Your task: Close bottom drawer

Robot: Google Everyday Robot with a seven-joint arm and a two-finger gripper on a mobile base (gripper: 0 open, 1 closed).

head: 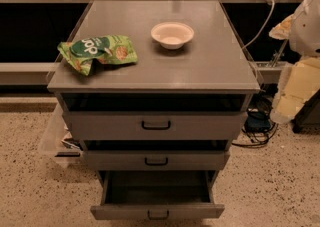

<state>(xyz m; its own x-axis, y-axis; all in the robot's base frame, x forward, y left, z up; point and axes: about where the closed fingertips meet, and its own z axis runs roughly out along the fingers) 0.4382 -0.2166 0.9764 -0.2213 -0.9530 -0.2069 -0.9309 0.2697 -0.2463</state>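
Speckled stone floor, dark shelving behind. Grey cabinet (235, 71) mid-frame, its top serving as bench.

- Bench: green snack bag (97, 51) at 10 o'clock, white bowl (172, 35) at 12 o'clock, the 2 well apart.
- Writing: white letters on the bag, only "op" legible. No other label or brand can be read.
- 3 drawer fronts, stacked. Bottom drawer (120, 212) sits at 6 o'clock and is pulled well out toward the camera, with its dark tray exposed. Its black bracket handle (158, 215) is centred on the front panel.
- Upper 2 fronts show dark gaps above them.
- Single arm enters at the 3 o'clock edge, pale and bulky. Claw (286, 107) taken to be its lower end, hanging beside the cabinet's right flank, clear of everything. It is open.

Key relation: the drawer front lies toward 8 o'clock from the claw, lower and well apart. Front panel's long axis runs 9 to 3. Judgement: the claw must get in front of that panel, then push toward 12 o'clock, near the handle so the drawer does not skew.
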